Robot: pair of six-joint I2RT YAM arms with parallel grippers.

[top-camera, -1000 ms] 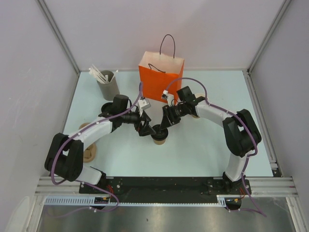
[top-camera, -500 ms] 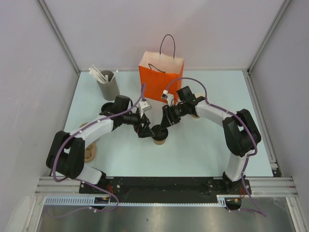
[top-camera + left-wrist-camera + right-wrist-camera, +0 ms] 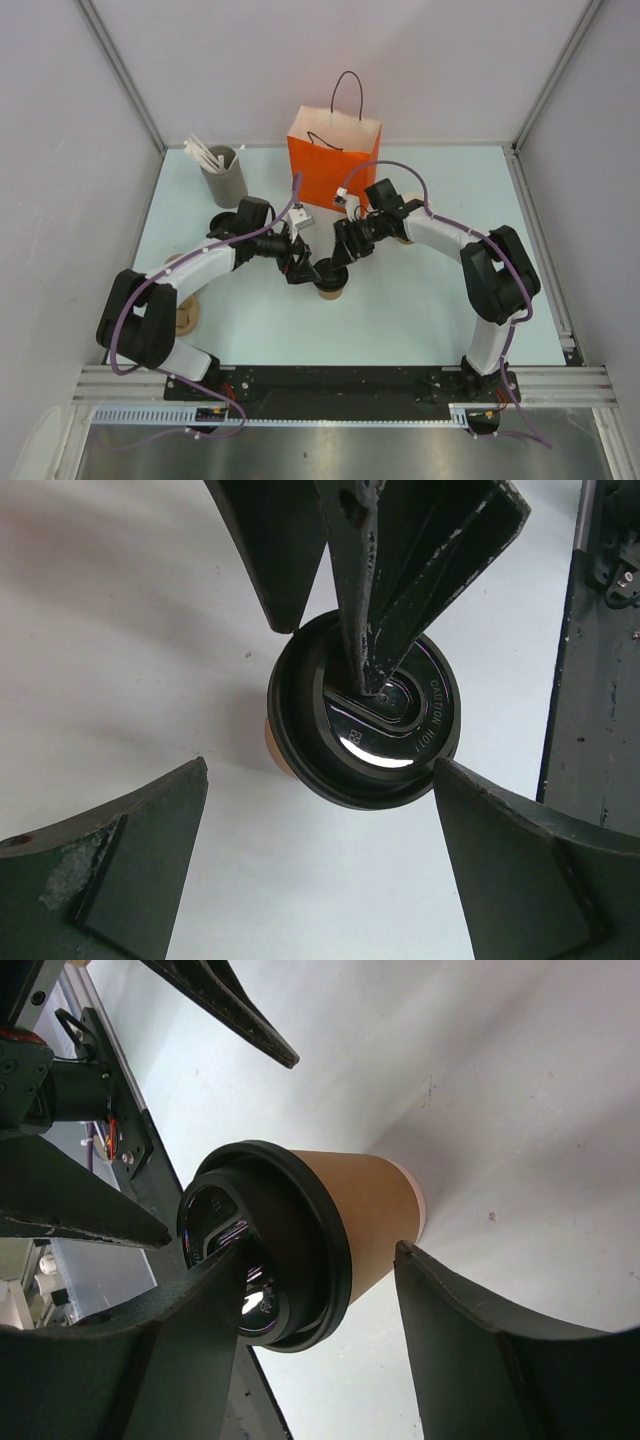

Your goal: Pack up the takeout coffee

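Observation:
The takeout coffee [image 3: 330, 283], a tan paper cup with a black lid, stands upright on the table in front of the bag. In the left wrist view its lid [image 3: 365, 715] lies just beyond my left gripper [image 3: 320, 770], whose fingers stand wide open and apart from it. My right gripper [image 3: 320, 1252] straddles the cup [image 3: 370, 1210] from the far side. One finger [image 3: 190, 1330] lies over the lid top, the other [image 3: 480, 1340] sits just off the cup's side near its base. The jaws are open. In the top view my left gripper [image 3: 303, 268] and right gripper [image 3: 345, 252] meet over the cup.
An orange paper bag [image 3: 333, 160] with a black handle stands open behind the cup. A grey holder of white sticks [image 3: 224, 175] is at the back left. A tan cardboard cup carrier sits beside the left arm. The pale table [image 3: 420, 310] ends at a black rail in front.
The right gripper's jaws have spread wider around the cup. The left arm has shifted very slightly. The cup has stayed in place.

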